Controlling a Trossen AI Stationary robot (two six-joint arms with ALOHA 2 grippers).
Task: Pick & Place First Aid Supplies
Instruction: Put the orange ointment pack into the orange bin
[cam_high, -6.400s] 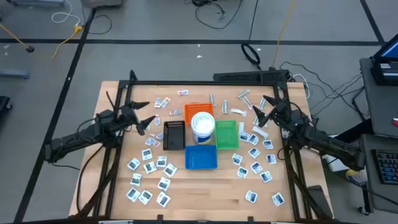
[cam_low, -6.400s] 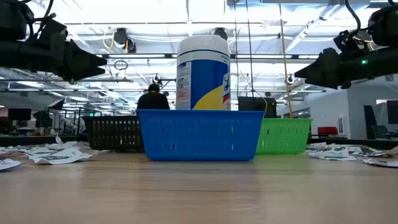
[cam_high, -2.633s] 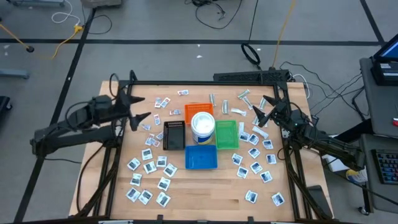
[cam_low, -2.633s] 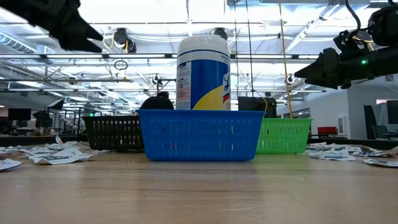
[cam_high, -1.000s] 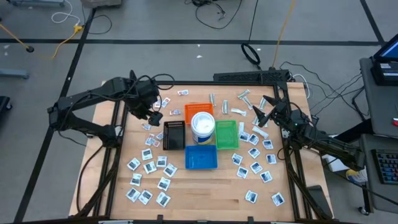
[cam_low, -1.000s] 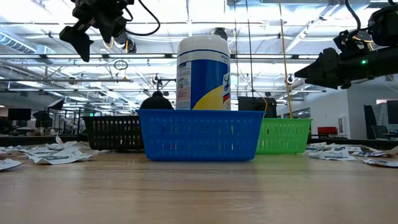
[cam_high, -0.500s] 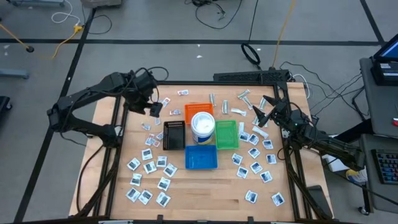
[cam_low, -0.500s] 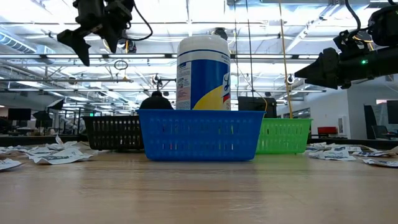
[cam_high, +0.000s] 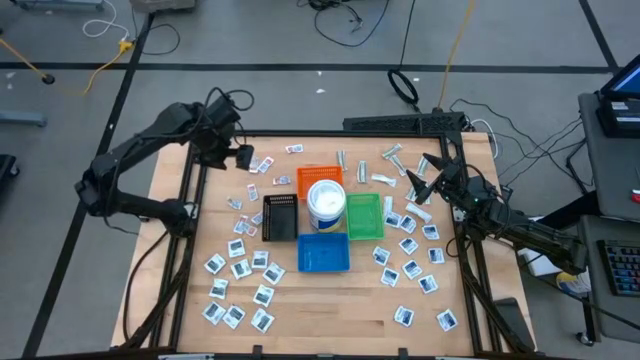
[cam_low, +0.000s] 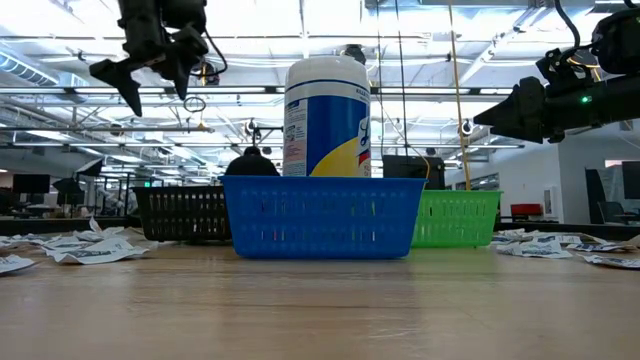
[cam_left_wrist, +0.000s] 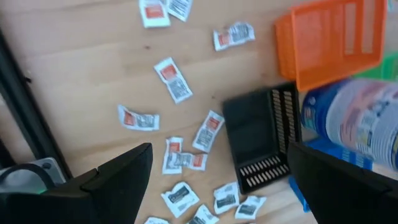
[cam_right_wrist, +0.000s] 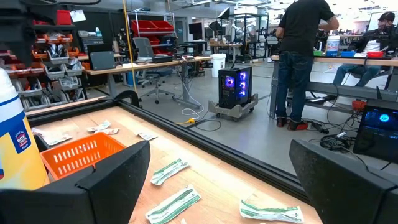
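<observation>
First aid supplies all lie untouched on the tabletop; the left gripper has swung over the far-left packets (fingers wide, empty), right gripper waiting open

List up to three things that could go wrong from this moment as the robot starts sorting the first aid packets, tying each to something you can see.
1. The open left gripper hangs above red-marked packets lying close together and partly overlapping; a pinch there could lift two.
2. The white tub stands tall among the trays; an arm crossing low to the orange tray might knock it.
3. Packets near the table's front edge could be pushed off.
</observation>
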